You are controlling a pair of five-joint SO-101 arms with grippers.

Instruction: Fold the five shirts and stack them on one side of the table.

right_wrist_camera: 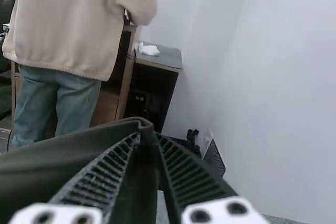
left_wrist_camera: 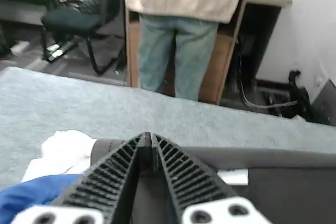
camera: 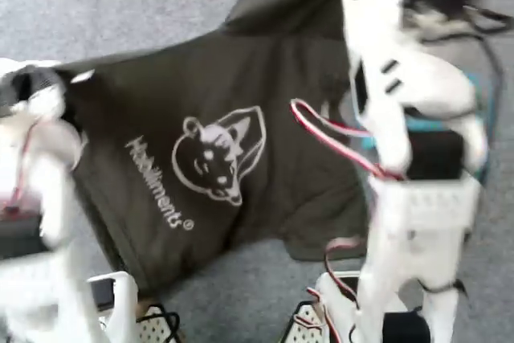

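Over the grey table, between two white robot arms: dark T-shirt with a white animal-head print and a line of white lettering, stretched wide and tilted, one corner raised high toward the table's far edge, near hem low by the front edge, contact with the tabletop not discernible.

Left gripper closed tight on a fold at the shirt's edge, ribbed black fingers meeting at the tips with dark fabric pinched between, small white label on the cloth just beside.

Right gripper likewise clamped narrow on a ridge of the same dark cloth, fabric draped over its ribbed fingers, held well above the table with a white wall behind.

Grippers well apart, at opposite sides of the one garment.

From the overhead camera: left arm at the shirt's left edge, right arm upright in front of the shirt's right side, red-and-white cable looping across the cloth.

On the tabletop beside the left gripper: crumpled white garment touching the dark shirt's rolled edge, blue garment just beside it, nearer the wrist camera.
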